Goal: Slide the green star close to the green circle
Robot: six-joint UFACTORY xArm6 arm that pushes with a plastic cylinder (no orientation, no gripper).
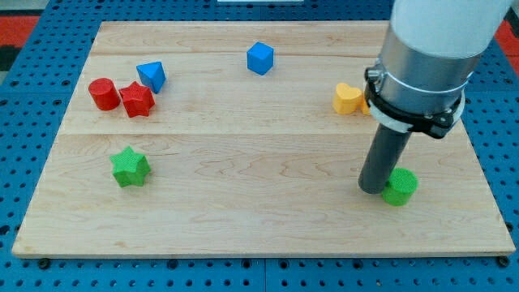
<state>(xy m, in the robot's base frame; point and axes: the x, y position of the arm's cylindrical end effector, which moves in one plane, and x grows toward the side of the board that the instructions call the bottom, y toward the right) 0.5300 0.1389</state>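
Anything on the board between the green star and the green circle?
No. In the camera view, only bare wood lies between the green star and the green circle, until my tip right beside the circle's left.

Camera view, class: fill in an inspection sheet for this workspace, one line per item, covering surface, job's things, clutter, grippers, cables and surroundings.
Surface: wooden board, pale planks, lying flat.
Job's things: green star at the view's left; green circle at the view's lower right, far from the star.
Clutter: red cylinder beside red star and blue triangular block at upper left; blue cube near the top; yellow block, partly hidden by the arm.
Grippers: none; my tip stands right beside the green circle, on its left.
Cables: nothing seen.
Surroundings: blue pegboard around the board.
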